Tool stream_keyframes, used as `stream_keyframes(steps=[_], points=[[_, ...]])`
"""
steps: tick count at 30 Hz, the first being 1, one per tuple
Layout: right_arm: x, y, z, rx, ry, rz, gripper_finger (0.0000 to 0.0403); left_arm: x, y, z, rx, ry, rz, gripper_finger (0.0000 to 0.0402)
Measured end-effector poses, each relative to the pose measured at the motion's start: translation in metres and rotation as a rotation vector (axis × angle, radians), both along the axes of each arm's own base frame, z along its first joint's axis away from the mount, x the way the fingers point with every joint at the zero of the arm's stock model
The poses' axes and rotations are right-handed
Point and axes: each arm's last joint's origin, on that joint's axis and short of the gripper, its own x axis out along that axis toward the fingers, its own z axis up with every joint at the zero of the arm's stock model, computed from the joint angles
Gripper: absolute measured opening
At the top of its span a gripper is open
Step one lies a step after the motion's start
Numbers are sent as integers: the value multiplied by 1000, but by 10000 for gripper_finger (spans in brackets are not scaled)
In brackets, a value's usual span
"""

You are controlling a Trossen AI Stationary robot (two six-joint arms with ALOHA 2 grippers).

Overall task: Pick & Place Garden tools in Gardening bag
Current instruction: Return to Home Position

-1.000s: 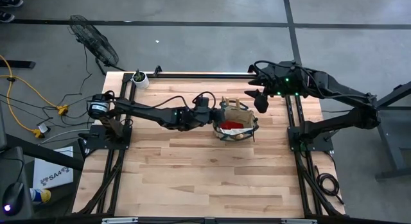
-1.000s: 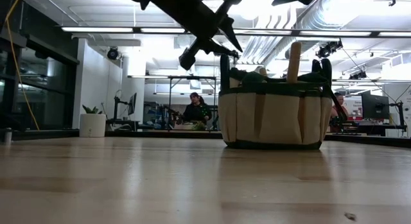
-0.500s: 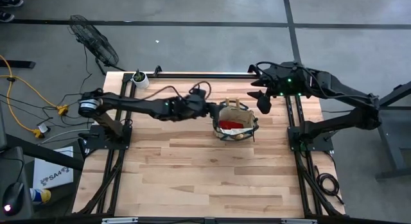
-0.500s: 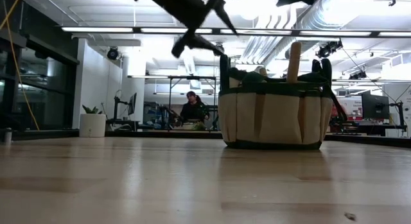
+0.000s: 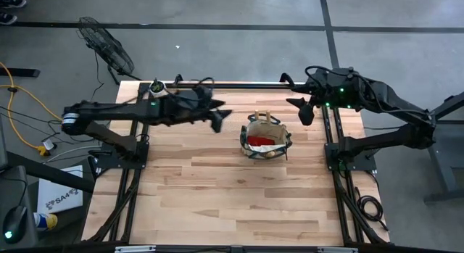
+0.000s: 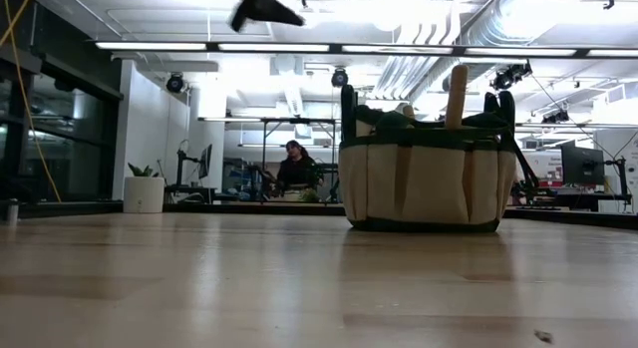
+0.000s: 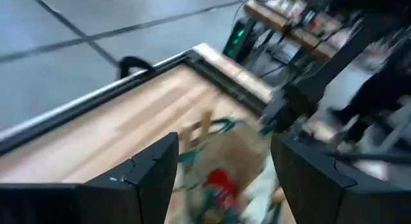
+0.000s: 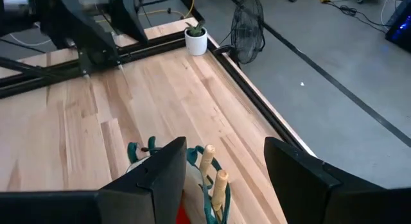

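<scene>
The tan gardening bag [image 5: 265,137] with dark green trim stands on the table right of its middle. Garden tools stick up out of it: two wooden handles [image 8: 207,157] and green handles [image 8: 139,148]. A red glove [image 5: 261,142] lies inside. In the low view one wooden handle [image 6: 457,94] rises above the rim. My left gripper [image 5: 217,119] hangs open, high above the table to the bag's left, holding nothing. My right gripper [image 5: 306,112] hangs open above the table to the far right of the bag, also holding nothing.
A small white pot with a plant [image 5: 156,88] stands at the table's far left corner. A fan [image 5: 106,41] stands on the floor beyond it. Bare wood lies toward the near edge [image 5: 232,202]. People sit in the room behind [image 6: 295,169].
My left gripper has drawn back from the bag's left rim toward the table's left and far edge, rising and rolling as it went. My right gripper has shifted slightly toward the right edge. The bag and the tools in it have stayed put.
</scene>
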Motion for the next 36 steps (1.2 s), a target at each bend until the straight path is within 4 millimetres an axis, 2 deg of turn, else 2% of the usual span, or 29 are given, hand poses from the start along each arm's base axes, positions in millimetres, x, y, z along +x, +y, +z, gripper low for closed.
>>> stream_keyframes(steps=[4, 9, 12, 15, 19, 25, 31, 36], points=[[0, 0, 0, 20, -7, -7, 201, -34, 0, 16, 108, 69, 45, 243], [-1, 3, -1, 140, -35, 30, 201, -78, -1, 32, 201, 128, 121, 243], [-2, 5, 0, 160, -55, 72, 201, -99, -2, 30, 248, 153, 152, 243], [-3, 5, -6, 169, -93, 61, 201, -116, -3, 13, 257, 147, 147, 243], [-3, 6, -25, 197, -199, 70, 201, -135, -6, -24, 216, 64, 113, 243], [-1, 7, -75, 265, -378, 121, 201, -161, -11, -66, 147, -97, 39, 243], [-6, 9, -119, 282, -571, 138, 201, -186, -12, -87, 141, -158, 55, 243], [-17, 12, -146, 280, -663, 152, 201, -202, -13, -101, 134, -204, 66, 243]])
